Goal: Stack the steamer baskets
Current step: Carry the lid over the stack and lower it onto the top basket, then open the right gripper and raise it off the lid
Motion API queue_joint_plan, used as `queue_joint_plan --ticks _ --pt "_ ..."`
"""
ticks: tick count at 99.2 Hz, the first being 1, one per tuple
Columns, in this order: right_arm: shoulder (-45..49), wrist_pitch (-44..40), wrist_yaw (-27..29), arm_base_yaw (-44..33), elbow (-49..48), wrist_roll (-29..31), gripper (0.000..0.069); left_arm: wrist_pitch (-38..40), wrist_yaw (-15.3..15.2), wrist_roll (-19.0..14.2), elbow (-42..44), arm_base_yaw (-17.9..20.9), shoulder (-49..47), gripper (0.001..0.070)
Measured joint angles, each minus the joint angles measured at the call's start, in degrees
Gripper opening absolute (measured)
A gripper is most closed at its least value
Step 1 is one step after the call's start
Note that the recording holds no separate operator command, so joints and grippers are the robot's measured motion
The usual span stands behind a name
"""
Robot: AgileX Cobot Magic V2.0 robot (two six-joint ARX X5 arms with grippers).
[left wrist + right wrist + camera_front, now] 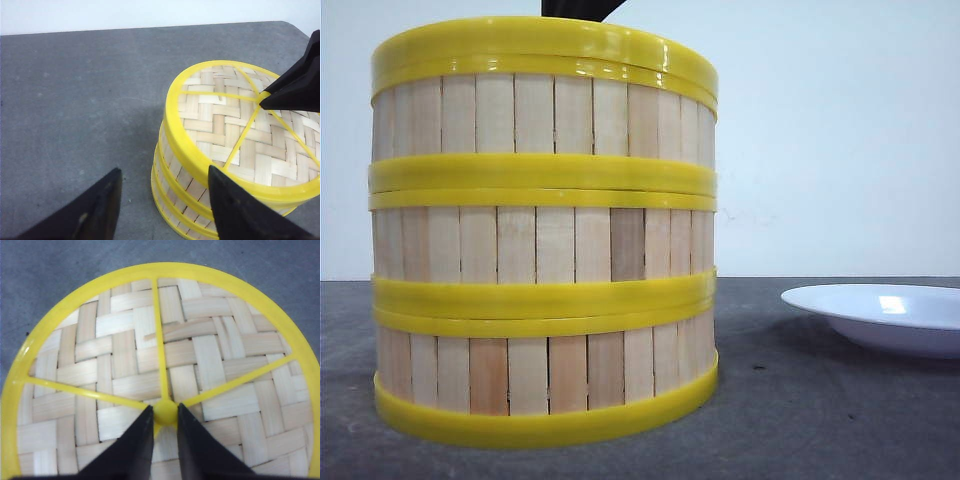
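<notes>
Grey matte surface (840, 420) under a plain white wall carries a stack of three round steamer baskets (542, 240) with pale wooden slat walls and thick yellow plastic rims, standing plumb near the front edge. A white plate (880, 312) sits apart toward the right edge.

Handling: the baskets look light and stiff; the slats and woven floor (150, 350) seem thin and easily cracked, the plastic rims smooth and likely slippery. The rim (176, 135) or the yellow hub (165, 411) where the spokes meet offers the soundest hold.

Right gripper (165, 427) has its fingers nearly together, flanking that hub on the top basket; actual contact cannot be confirmed. Left gripper (165, 200) has fingers spread wide, holding nothing, just beside the stack's wall.

Clearance: open surface lies toward the left edge; the plate limits the right.
</notes>
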Motion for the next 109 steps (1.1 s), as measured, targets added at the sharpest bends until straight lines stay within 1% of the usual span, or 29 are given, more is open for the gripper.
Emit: queue_joint_plan --ticks 14,19,23,31,34,39,45,53,64,90,109 --pt "0.3 0.1 0.0 -0.3 0.0 -0.2 0.0054 0.0 0.0 0.0 0.0 0.0 0.0 0.0326" --pt "0.3 0.1 -0.1 -0.4 0.0 -0.2 0.0077 0.0 0.0 0.1 0.0 0.0 0.0 0.0326" --pt "0.3 0.2 0.0 -0.4 0.0 -0.4 0.0134 0.0 0.0 0.1 0.0 0.0 0.0 0.0326" --pt "0.4 0.7 0.0 -0.6 0.0 -0.4 0.0314 -0.1 0.0 0.2 0.0 0.0 0.0 0.0326" --pt "0.5 1.2 0.0 -0.6 0.0 -0.4 0.0367 -0.1 0.0 0.2 0.0 0.0 0.0 0.0326" --pt "0.5 2.1 0.1 -0.6 0.0 -0.5 0.0417 -0.1 0.0 0.2 0.0 0.0 0.0 0.0326" --pt "0.4 3.0 0.1 -0.6 0.0 -0.7 0.0444 -0.1 0.0 0.2 0.0 0.0 0.0 0.0326" --pt "-0.1 3.8 0.5 -0.6 0.0 -1.2 0.0455 -0.1 0.0 0.2 0.0 0.0 0.0 0.0326" --pt "-3.4 6.0 3.6 -0.6 0.0 -2.1 0.0458 -0.1 0.0 0.2 0.0 0.0 0.0 0.0326" --pt "-19.6 10.4 11.4 -0.6 0.7 -3.7 0.0458 1.3 0.0 0.2 0.0 0.0 0.0 0.0326" --pt "-29.1 7.9 16.7 -0.6 0.7 -4.9 0.0455 5.8 0.2 0.2 -0.9 0.0 -0.9 0.0326"
